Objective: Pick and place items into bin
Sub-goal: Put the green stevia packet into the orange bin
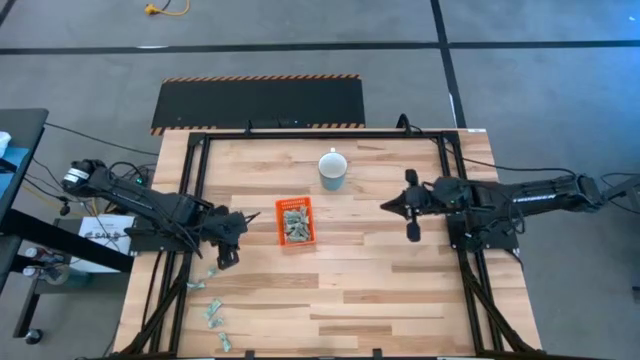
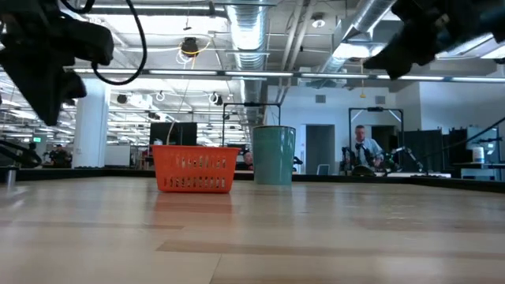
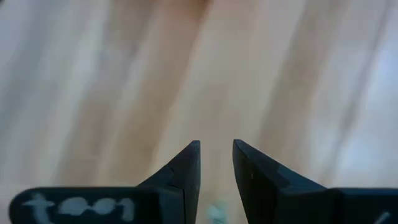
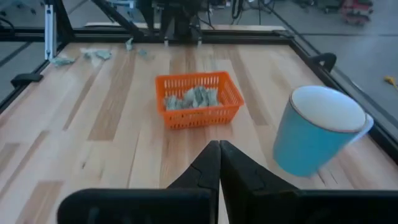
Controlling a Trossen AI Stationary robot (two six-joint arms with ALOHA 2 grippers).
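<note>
Left claw (image 3: 216,163) slightly parted, empty, above table (image 3: 280,74)

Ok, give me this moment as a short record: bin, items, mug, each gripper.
bin: orange bin at table centre, part filled with wrapped items
loose items: several on the table near its front left corner
mug: pale blue mug upright, behind and to the right of the bin, apart from it
left gripper: left of the bin, fingers slightly apart, a pale scrap between them, unclear
right gripper: right of the bin, fingers together, holding nothing
</note>
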